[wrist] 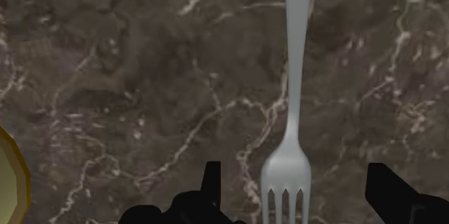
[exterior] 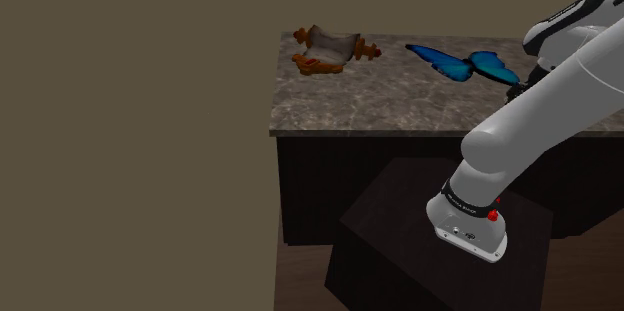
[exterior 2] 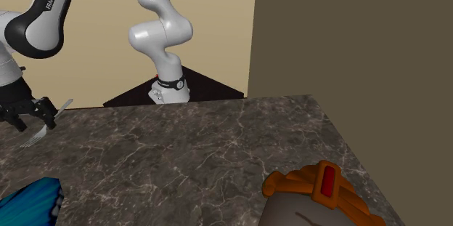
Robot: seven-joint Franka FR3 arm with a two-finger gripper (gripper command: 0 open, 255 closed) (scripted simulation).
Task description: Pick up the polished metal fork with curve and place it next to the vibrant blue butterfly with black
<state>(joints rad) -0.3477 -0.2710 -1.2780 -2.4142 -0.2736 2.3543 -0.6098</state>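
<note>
Fingers (wrist: 388, 190) stand wide astride the fork (wrist: 291, 114), at its tines, untouching; I judge its handle lies square to their closing line.

The dark marbled countertop (exterior: 380, 104) carries a blue butterfly (exterior: 462, 63) and an orange-ended grey scroll (exterior: 333, 49).

A counter with a dark stone top (exterior: 380, 99), brown-grey with pale veins, stands on a nearly black cabinet (exterior: 310, 189). At the shoulder view's left rises a plain olive-brown wall (exterior: 130, 109). The floor (exterior: 300, 279) is dark wood, and the light is dim.
</note>
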